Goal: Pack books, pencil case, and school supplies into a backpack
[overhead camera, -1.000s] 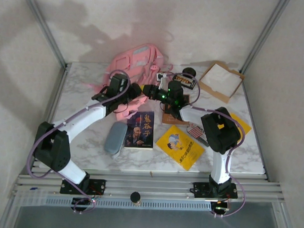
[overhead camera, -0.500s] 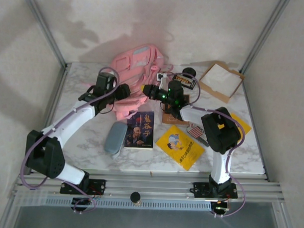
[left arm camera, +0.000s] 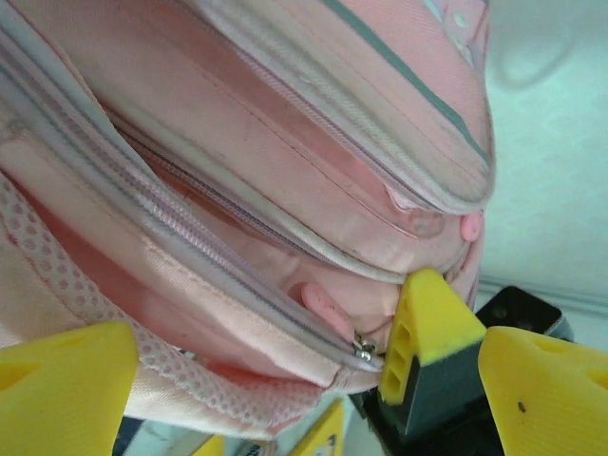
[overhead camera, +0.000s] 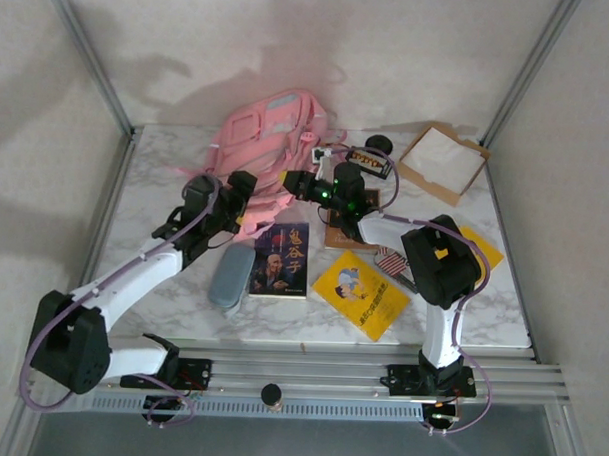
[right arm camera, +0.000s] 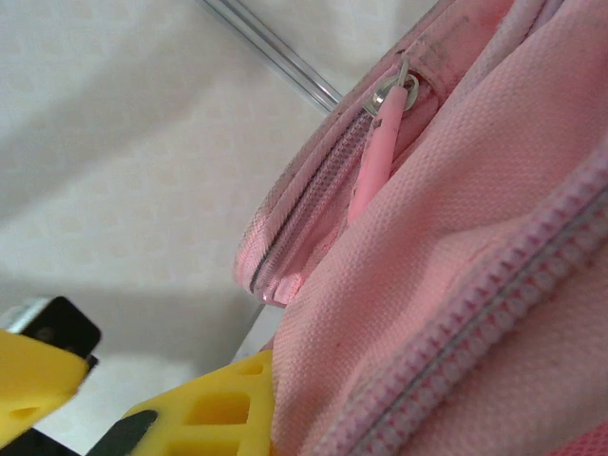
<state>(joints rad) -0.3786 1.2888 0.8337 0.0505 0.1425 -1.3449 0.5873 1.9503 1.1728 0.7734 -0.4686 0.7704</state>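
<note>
Near you, the pencil case [overhead camera: 231,275] lies at 7 o'clock, books [overhead camera: 281,259] from 6 to 4. Your left gripper [left arm camera: 309,380] gapes wide before the backpack [overhead camera: 273,127] at 12; your right gripper [overhead camera: 289,180], narrow, pinches its zipper edge.

The backpack [left arm camera: 237,142] is matt pink woven cloth with a dotted mesh panel [left arm camera: 66,285] and a shiny metal zip slider [right arm camera: 395,93]. The bench [overhead camera: 156,183] looks like smooth veined marble, the tray [overhead camera: 416,175] like brown cardboard
</note>
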